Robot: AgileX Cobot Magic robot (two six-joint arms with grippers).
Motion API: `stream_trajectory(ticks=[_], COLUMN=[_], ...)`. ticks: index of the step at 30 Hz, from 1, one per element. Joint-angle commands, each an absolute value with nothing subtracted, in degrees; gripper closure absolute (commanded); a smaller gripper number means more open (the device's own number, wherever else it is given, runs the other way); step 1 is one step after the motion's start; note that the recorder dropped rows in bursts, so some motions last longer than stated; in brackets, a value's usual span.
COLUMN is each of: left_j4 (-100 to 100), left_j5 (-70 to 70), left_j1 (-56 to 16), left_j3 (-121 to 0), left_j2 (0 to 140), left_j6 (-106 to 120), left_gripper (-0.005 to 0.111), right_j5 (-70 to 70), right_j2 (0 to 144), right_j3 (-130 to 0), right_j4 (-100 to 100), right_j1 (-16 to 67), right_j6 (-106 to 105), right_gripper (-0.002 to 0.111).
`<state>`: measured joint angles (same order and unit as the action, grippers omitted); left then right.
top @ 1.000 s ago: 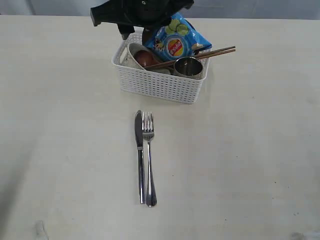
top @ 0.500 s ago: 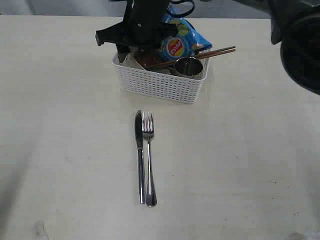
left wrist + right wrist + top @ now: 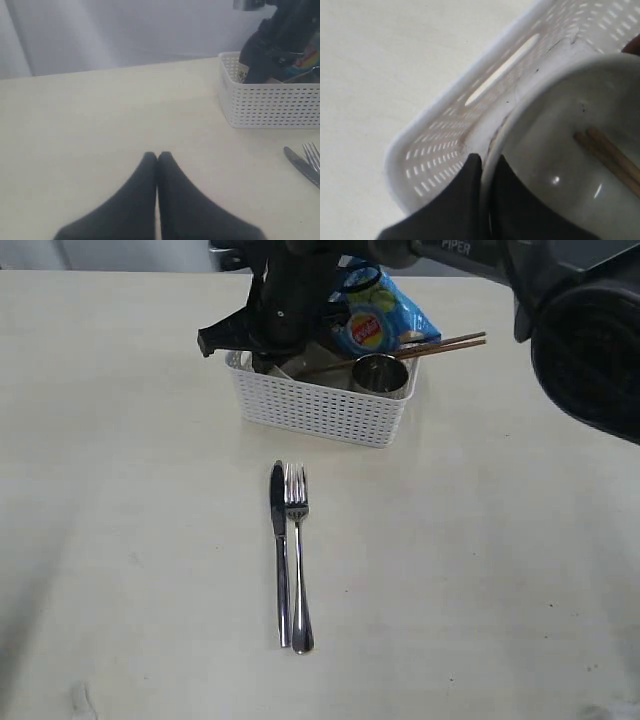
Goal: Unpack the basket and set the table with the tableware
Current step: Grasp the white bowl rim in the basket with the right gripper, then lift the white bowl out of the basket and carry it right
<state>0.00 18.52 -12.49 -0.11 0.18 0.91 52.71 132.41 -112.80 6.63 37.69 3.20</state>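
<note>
R gripper (image 3: 486, 161) clamped, apparently, on bowl (image 3: 555, 145) rim at basket's (image 3: 320, 412) 9 o'clock end; bowl rigid, glazed-slick, prob. breakable, so rim suits. L gripper (image 3: 157, 159) fingers together, idle.

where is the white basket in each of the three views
Exterior view: the basket sits at upper middle, beyond the knife and fork.
Left wrist view: the basket is at the picture's right edge, lattice wall showing.
Right wrist view: its handle-end wall crosses the middle, with the cream bowl inside.
Shared landmark: the right gripper on the bowl's rim at that end, under its dark arm.
</note>
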Motion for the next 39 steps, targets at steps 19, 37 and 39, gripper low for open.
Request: stream_trajectory(ticks=[19,37,39], left_j4=[0.0,0.0,0.0], left_j5=[18.3,18.3,18.3], left_j1=[-12.4,-12.4,-12.4], left_j3=[0.0,0.0,0.0], left_j2=[0.0,0.0,0.0], left_j6=[0.8,0.8,0.8], left_gripper=[0.107,0.107,0.107], right_j5=[47.7,46.7,46.6], right_j2=[127.1,125.2,124.9], right_j3=[-113.2,-113.2,-113.2], right_j4=[24.3,32.8,34.5], right_j1=[37.2,37.4,37.4], right_j6=[-8.8,-17.2,-18.9], right_gripper=[0.109,0.109,0.109])
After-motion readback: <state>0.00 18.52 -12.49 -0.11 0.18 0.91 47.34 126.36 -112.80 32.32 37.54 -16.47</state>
